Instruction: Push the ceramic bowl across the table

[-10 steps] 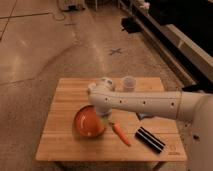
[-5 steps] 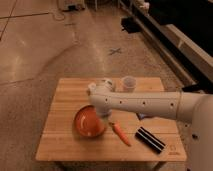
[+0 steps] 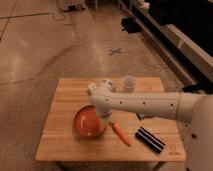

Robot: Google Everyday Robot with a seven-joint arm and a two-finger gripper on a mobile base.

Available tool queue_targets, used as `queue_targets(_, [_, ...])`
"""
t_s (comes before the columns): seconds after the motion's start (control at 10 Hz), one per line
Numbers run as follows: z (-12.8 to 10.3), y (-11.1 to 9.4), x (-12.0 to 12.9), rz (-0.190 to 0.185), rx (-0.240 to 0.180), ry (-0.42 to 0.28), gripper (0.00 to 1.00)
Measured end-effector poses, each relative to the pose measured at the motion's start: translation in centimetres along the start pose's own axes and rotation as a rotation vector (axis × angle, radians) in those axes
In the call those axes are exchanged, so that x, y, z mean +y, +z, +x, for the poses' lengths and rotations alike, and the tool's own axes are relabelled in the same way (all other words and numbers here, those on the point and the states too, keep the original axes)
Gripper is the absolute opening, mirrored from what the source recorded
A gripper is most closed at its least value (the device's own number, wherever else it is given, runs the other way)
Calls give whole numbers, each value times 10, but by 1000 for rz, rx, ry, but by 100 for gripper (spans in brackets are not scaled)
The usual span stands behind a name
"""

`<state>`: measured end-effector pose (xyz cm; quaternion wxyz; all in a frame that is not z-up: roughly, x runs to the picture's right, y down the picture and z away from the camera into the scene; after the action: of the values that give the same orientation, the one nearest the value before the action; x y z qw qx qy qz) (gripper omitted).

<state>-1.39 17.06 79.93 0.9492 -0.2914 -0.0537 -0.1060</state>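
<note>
Camera view is showing the gripper (image 3: 103, 113), grasp untellable, hanging beside the ceramic bowl (image 3: 89, 123), likely heavy, slick, best pushed low on its wall.

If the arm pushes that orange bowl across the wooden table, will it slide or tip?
The ceramic bowl looks wide and shallow, so it will likely slide rather than tip. Its glossy surface suggests the gripper, at the rim beside the carrot, could slip off.
</note>
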Motion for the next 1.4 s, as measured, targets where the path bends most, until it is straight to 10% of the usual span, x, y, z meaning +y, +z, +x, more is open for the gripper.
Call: queue_targets(1.4, [0, 10, -6, 8, -14, 11, 65])
